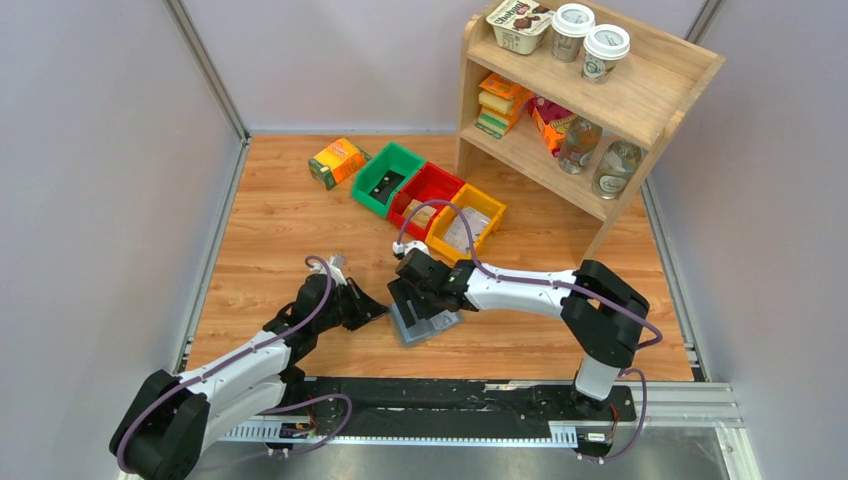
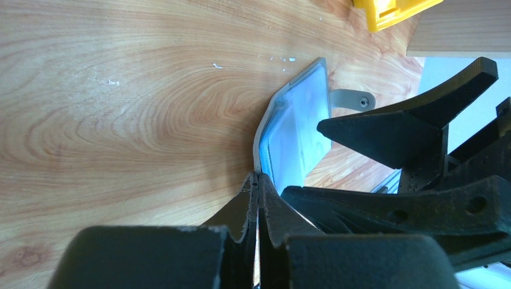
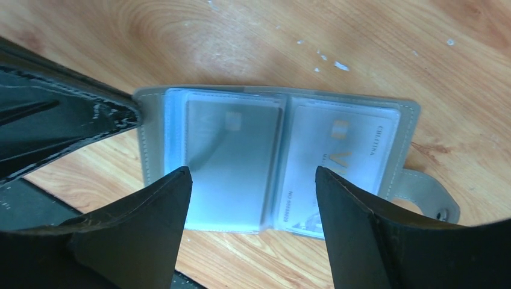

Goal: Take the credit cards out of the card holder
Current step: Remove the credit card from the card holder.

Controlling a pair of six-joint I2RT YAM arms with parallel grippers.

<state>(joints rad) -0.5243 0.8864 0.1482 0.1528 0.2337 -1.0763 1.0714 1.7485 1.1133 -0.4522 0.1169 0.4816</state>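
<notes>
With left jaws pinching the limp card holder (image 3: 411, 123) and right jaws wide, nip the slick credit cards (image 3: 346, 158) edgewise.

Both of my arms looked alike: white shells on the left arm (image 1: 240, 368) and the right arm (image 1: 520, 290), with black joints and a purple cable (image 1: 327, 285) looping behind the fingers (image 3: 141, 241). Those were matte black wedges, scuffed pale near their tips.

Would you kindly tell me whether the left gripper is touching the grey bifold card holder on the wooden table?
Touching. The left wrist view shows the left gripper shut on the edge of the grey bifold card holder, with no gap.
</notes>
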